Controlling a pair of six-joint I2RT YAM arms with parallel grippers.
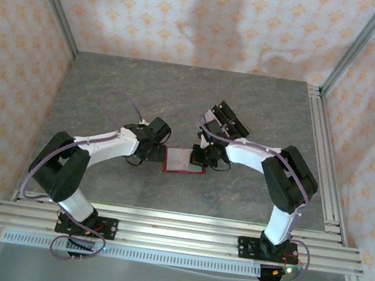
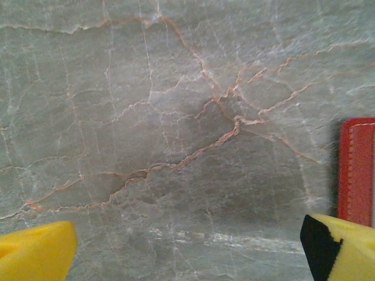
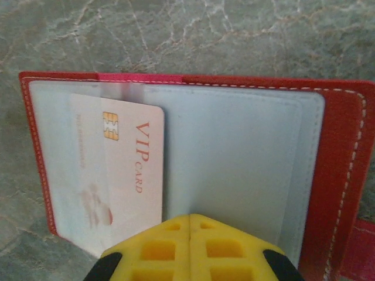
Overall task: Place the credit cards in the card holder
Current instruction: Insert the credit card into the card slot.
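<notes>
The card holder (image 3: 343,175) is a red wallet lying spread open on the marble table, its pale inner pockets facing up. One of the credit cards (image 3: 137,175), pinkish with "VIP CARD" and a gold chip, lies on its left half, with the left part under the translucent pocket. My right gripper (image 3: 189,221) is shut, yellow fingertips together over the wallet's middle, nothing seen between them. In the top view the wallet (image 1: 179,161) lies between both grippers. My left gripper (image 2: 187,252) is open over bare table, and the wallet's red edge (image 2: 357,170) lies just beyond its right finger.
Aluminium rails (image 1: 328,160) run along the table's right side and near edge. Patterned walls (image 1: 18,54) close in the left, back and right. Grey marble table (image 1: 125,90) stretches behind the arms.
</notes>
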